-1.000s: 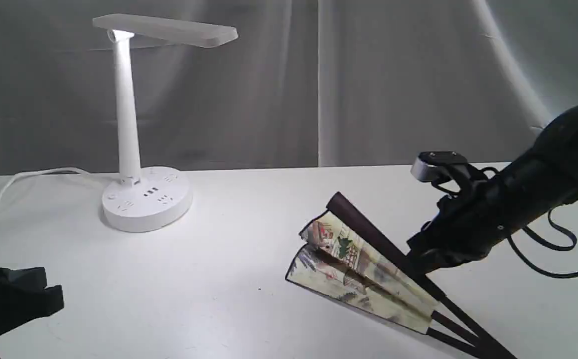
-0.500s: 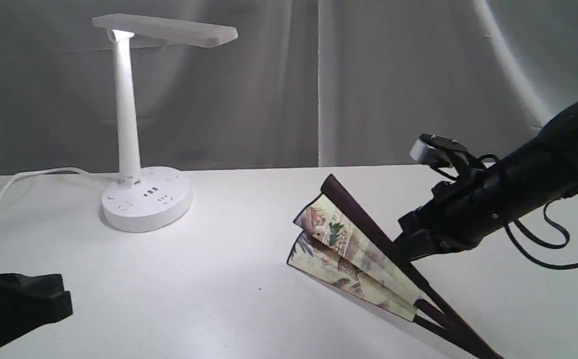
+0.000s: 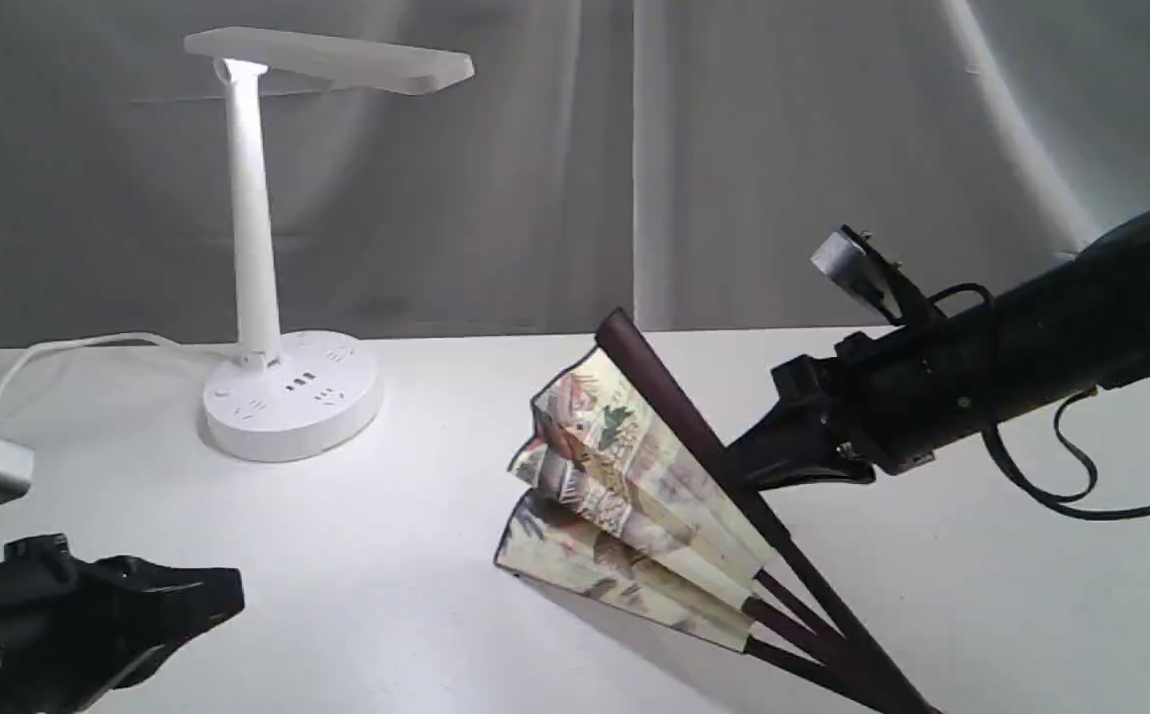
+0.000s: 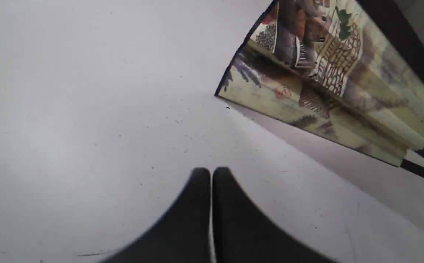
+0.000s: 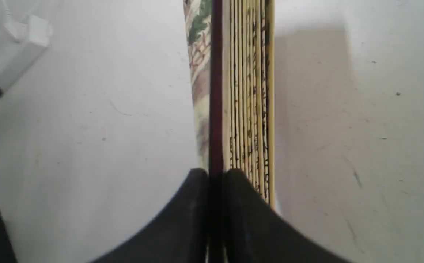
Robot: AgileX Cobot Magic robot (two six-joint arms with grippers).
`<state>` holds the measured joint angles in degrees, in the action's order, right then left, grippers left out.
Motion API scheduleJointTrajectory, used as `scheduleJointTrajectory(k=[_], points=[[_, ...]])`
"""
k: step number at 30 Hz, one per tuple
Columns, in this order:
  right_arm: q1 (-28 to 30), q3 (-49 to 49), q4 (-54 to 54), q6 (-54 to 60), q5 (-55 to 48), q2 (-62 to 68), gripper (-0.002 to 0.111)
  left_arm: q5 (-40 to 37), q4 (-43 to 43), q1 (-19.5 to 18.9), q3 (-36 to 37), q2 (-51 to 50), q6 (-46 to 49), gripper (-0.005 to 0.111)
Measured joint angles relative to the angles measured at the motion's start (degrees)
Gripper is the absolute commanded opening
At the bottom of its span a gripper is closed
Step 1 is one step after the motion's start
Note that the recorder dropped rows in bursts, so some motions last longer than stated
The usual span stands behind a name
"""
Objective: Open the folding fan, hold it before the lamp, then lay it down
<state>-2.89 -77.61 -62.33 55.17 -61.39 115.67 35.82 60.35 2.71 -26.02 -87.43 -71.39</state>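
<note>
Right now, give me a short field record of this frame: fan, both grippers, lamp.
fan state: folding fan partly open, a few folds spread, the rest stacked
right gripper: shut on the upper guard, that side raised
left gripper: shut, empty, apart from the fan
lamp: upright, far left of table, fan not before it
stage: opening unfinished

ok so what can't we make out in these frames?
- Folding fan pivot: cut off by exterior view's bottom edge.
- Lamp cord's far end: runs off exterior view's left edge.
- Lamp base socket markings: too small, exterior view.
- White block, right wrist view corner: blurred, cropped, unidentifiable.
</note>
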Motion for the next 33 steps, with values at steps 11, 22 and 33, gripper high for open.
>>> scheduleJointTrajectory(k=[11,22,33], points=[[0.00,0.00,-6.01,2.38,-2.88,0.00,0.000,18.50,6.36,0.00,-2.58,-13.68,-6.11,0.000],[0.00,0.00,-19.41,4.01,-7.42,5.17,0.000,26.74,-0.65,0.00,-2.69,-20.43,-10.46,0.000],[0.00,0.00,-29.16,4.24,-7.65,8.67,0.000,32.88,-10.83,0.00,-3.33,-20.43,-10.56,0.011]])
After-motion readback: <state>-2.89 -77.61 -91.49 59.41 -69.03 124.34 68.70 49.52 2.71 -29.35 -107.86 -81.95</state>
